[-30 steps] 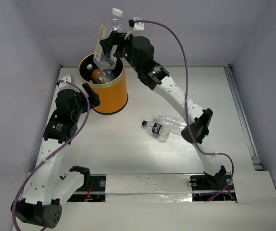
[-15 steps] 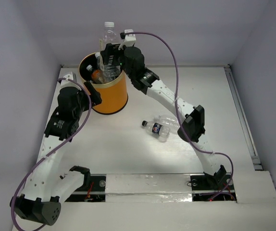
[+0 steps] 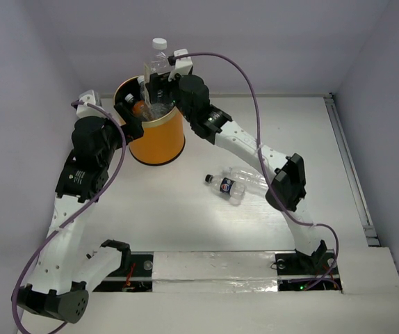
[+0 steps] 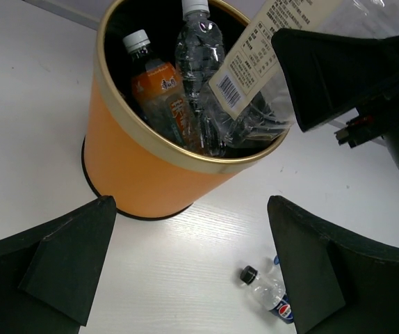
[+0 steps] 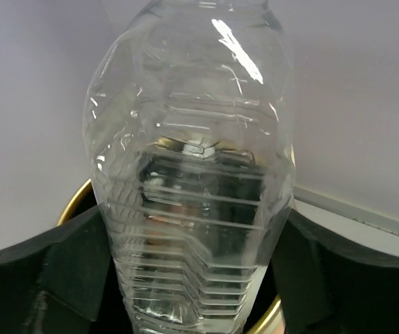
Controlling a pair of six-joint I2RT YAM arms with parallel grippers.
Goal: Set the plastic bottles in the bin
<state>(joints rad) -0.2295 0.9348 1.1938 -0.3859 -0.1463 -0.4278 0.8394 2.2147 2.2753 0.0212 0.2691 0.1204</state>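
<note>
Overhead, we see white table (image 3: 185, 219), lilac walls (image 3: 276, 42); right gripper (image 3: 157, 85) clamps a clear bottle (image 3: 158, 57), left gripper (image 4: 191, 229) gapes.

— How many bottles altogether?
— Five. Three of them are in the bin (image 3: 161, 142): one orange bottle (image 4: 163, 94) with a white cap, one plain clear bottle (image 4: 199, 49), and one pale-label bottle (image 4: 255, 62), clear, with a barcode on it.
— And outside it?
— Two, both lying on the table (image 3: 185, 223): one dark-label bottle (image 3: 229, 186) with a black cap, and one bare clear bottle (image 3: 251, 176).
— So four clear, one orange. How many bins?
— One only.
— Arms?
— Two, the left arm (image 3: 88, 156) and the right arm (image 3: 238, 139), and one table under it all
</note>
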